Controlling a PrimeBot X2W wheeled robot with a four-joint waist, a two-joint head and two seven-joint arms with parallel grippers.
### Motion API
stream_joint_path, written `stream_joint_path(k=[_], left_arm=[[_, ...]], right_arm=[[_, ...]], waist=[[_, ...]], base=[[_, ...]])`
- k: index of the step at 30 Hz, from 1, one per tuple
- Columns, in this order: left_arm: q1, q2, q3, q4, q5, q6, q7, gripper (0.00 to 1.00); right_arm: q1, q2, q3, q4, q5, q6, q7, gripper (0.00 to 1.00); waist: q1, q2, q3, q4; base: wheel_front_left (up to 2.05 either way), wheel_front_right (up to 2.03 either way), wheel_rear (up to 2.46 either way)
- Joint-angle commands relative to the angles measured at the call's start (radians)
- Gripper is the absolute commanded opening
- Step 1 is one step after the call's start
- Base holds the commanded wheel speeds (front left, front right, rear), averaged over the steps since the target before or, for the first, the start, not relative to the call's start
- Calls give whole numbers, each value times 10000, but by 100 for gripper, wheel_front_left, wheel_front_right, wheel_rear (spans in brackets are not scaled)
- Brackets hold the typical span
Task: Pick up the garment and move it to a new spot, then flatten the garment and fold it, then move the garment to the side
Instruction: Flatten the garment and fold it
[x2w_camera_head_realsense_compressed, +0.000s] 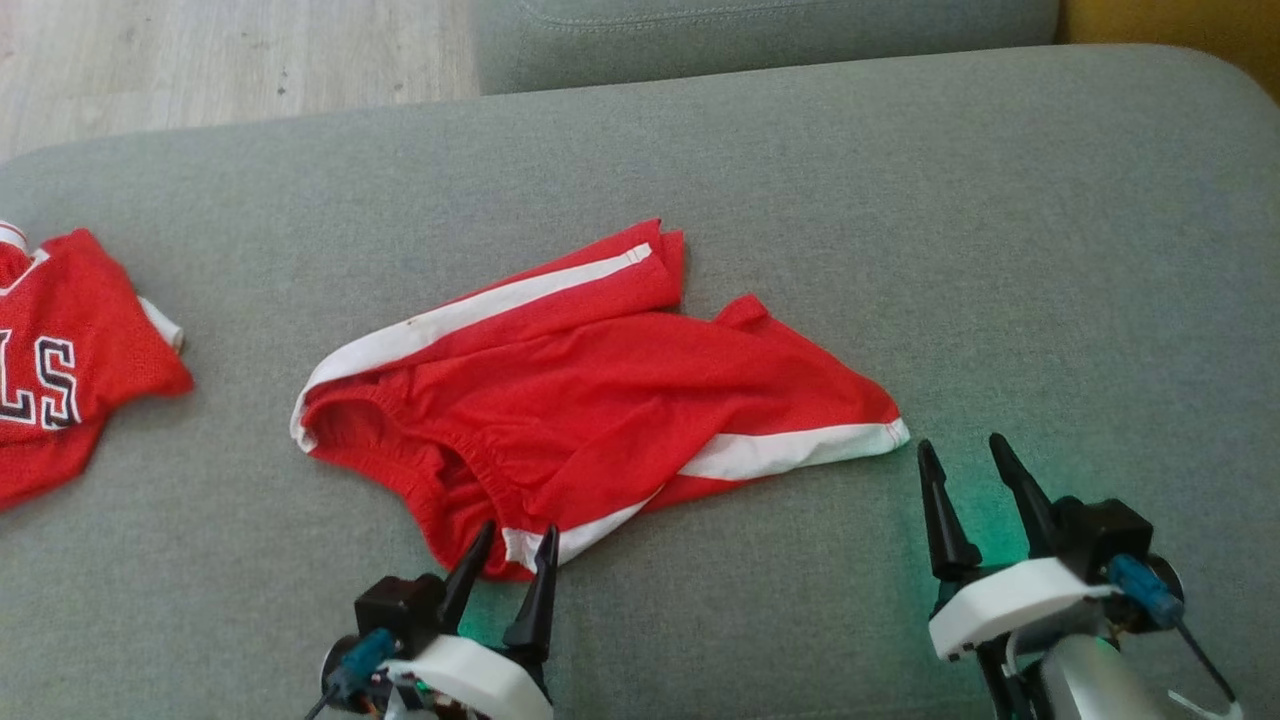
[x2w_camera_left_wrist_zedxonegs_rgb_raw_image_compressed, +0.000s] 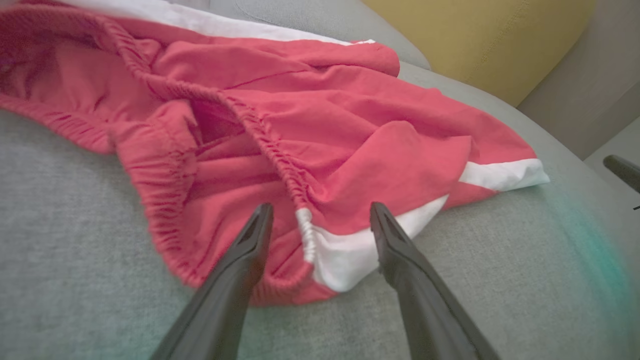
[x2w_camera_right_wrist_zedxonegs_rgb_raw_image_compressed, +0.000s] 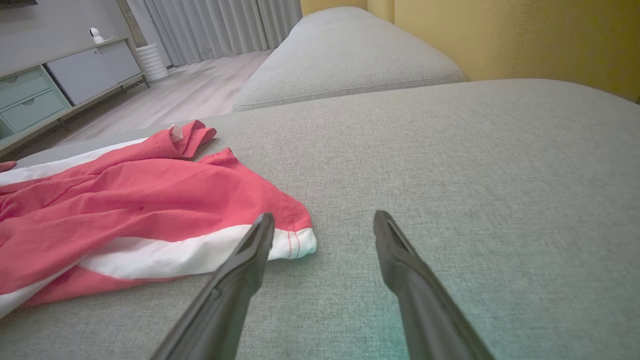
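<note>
The garment (x2w_camera_head_realsense_compressed: 600, 390) is a pair of red shorts with white side stripes, lying crumpled in the middle of the grey cushion (x2w_camera_head_realsense_compressed: 900, 200). My left gripper (x2w_camera_head_realsense_compressed: 518, 533) stands open at its near edge, its fingers straddling the elastic waistband corner (x2w_camera_left_wrist_zedxonegs_rgb_raw_image_compressed: 306, 235) without closing on it. My right gripper (x2w_camera_head_realsense_compressed: 960, 448) is open just right of the white-striped leg hem (x2w_camera_right_wrist_zedxonegs_rgb_raw_image_compressed: 295, 242); the hem lies beside its left finger and nothing is between the fingers. In the right wrist view the shorts (x2w_camera_right_wrist_zedxonegs_rgb_raw_image_compressed: 125, 210) spread to the left.
A red jersey with dark letters (x2w_camera_head_realsense_compressed: 60, 370) lies at the cushion's left edge. A second grey cushion (x2w_camera_head_realsense_compressed: 760, 35) sits behind, with wooden floor (x2w_camera_head_realsense_compressed: 200, 60) at the far left. A yellow backrest (x2w_camera_right_wrist_zedxonegs_rgb_raw_image_compressed: 525, 35) rises at the right. A low cabinet (x2w_camera_right_wrist_zedxonegs_rgb_raw_image_compressed: 60, 85) stands across the floor.
</note>
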Motion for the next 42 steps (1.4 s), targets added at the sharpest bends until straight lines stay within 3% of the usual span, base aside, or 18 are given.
stream_joint_path(k=[1, 6, 7, 10, 11, 12, 18, 22, 36, 37, 38, 39, 42], left_arm=[[-328, 22, 169, -36, -15, 19, -93, 100], [-606, 22, -107, 582, -84, 20, -93, 92], [-654, 22, -175, 690, -109, 20, -93, 80], [-805, 22, -331, 854, -193, 20, -93, 33], [-841, 22, -325, 843, -228, 20, -93, 24], [-868, 22, -288, 763, -253, 20, -93, 4], [-700, 22, -84, 287, -108, 35, -93, 6], [-521, 22, 150, -362, 176, 46, -93, 0], [-414, 22, -24, -1172, 389, 20, -93, 0], [-422, 22, -33, -1183, 385, 20, -93, 0], [-430, 22, -35, -1191, 387, 20, -93, 0], [-434, 22, -23, -1199, 389, 20, -93, 0], [-425, 22, 140, -1331, 434, 19, -93, 0]], right_arm=[[-357, -41, 253, -235, 10, 35, -67, 100], [-415, -41, 308, -177, 86, 35, -67, 100], [-421, -41, 319, -170, 98, 35, -67, 100], [-438, -41, 343, -141, 135, 35, -67, 100], [-446, -41, 347, -132, 146, 35, -67, 100], [-457, -41, 345, -110, 185, 35, -67, 100], [-413, -41, 305, 35, 461, 35, -67, 100], [-426, -41, 271, 320, 1037, 35, -67, 100], [-1461, -41, 867, 2408, 2559, 35, -67, 100], [-1541, -41, 910, 2527, 2644, 35, -67, 69], [-1592, -41, 957, 2622, 2705, 35, -67, 24], [-1629, -41, 997, 2669, 2769, 35, -67, 0], [-1646, -41, 880, 2496, 2828, 35, -67, 0]], waist=[[-1, 0, 20, 0], [-1, 0, 94, -6], [-1, 0, 104, -6], [-1, 0, 136, 2], [-1, 0, 150, 6], [-1, 0, 165, 33], [-1, 0, 152, 277], [-1, 0, 154, 569], [-1, 0, 371, 1069], [-1, 0, 389, 1075], [-1, 0, 400, 1080], [-1, 0, 404, 1081], [-1, 0, 393, 1061]], base=[[0, 0, 0], [0, 0, 0], [0, 0, 0], [0, 0, 0], [0, 0, 0], [0, 0, 0], [0, 0, 0], [0, 0, 0], [0, 0, 0], [0, 0, 0], [0, 0, 0], [0, 0, 0], [0, 0, 0]])
